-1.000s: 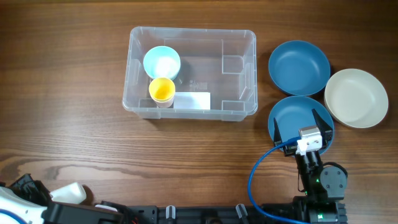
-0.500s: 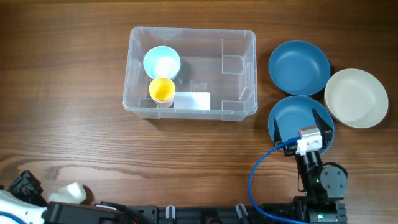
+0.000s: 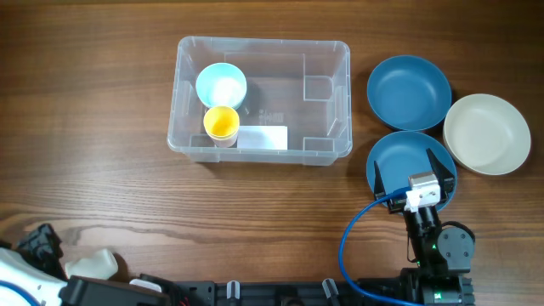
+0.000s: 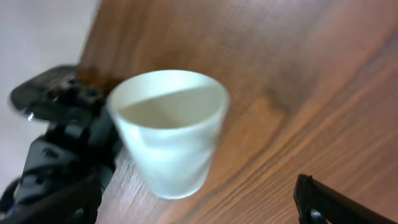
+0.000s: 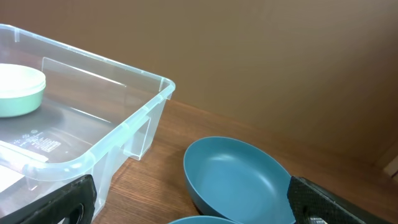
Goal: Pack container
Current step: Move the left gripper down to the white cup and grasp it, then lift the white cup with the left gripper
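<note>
1. Containers and contents. In the overhead view I see the container in the upper centre of the frame, standing on the wooden table with its open side up.
- A light blue cup stands in its left half.
- A yellow cup sits just below the light blue cup in the frame, touching or nearly touching it.
- A white label lies flat on the bottom, just right of the yellow cup.
- The right half of the container holds nothing loose.

2. Items outside the container. Three bowls sit right of the container, close together.
- The upper blue bowl is at the upper right.
- The lower blue bowl is directly below it in the frame.
- A cream bowl is at the far right.
- All three bowls are empty.

3. Right arm. The right gripper is over the lower blue bowl, at the lower right of the frame. Its fingers are spread wide and grip nothing. A blue cable loops from the wrist toward the bottom edge.

4. Left arm. The left arm sits at the lower left corner of the overhead frame. In the wrist view the left gripper is spread wide. A white cup is beyond its fingertips, not between the fingers. The cup is not clamped.
</note>
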Available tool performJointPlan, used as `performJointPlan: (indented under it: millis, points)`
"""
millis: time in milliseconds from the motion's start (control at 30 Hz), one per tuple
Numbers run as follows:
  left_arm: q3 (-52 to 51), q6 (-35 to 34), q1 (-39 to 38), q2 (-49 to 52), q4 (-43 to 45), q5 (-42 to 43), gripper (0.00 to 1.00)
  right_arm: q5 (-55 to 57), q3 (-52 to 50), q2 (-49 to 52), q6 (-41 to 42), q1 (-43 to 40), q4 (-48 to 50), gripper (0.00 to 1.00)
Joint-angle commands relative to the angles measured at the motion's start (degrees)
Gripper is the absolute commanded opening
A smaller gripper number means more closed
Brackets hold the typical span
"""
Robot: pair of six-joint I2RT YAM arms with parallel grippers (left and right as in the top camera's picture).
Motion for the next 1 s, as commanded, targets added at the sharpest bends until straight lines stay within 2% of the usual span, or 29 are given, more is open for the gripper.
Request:
performJointPlan:
  millis: [0, 200, 433, 700, 800, 967]
  points:
    - [-0.4, 8.1, -6.6, -0.9, 1.0, -0.6, 1.0, -1.0, 0.0, 0.1, -0.5, 0.3, 0.1, 1.0]
    - [-2.7, 6.2, -13.9, -0.9, 0.6, -5.7, 1.0, -1.0, 0.0, 0.1, -0.5, 0.3, 0.1, 1.0]
    - [-3.7, 2.4, -14.1, -1.0, -0.3, -7.4, 1.0, -1.0, 0.0, 0.1, -0.5, 0.3, 0.1, 1.0]
    - [-5.6, -14.8, -14.0, -1.0, -2.8, -16.1, 1.0, -1.0, 0.0, 0.1, -0.5, 0.3, 0.1, 1.0]
    - [-8.4, -17.2, -14.0, -1.0, -0.1, -20.3, 1.0, -1.0, 0.0, 0.1, -0.5, 0.3, 0.1, 1.0]
    - [-9.8, -20.7, -14.0, -0.9, 1.2, -19.9, 1.0, -1.0, 0.0, 0.1, -0.5, 0.3, 0.1, 1.0]
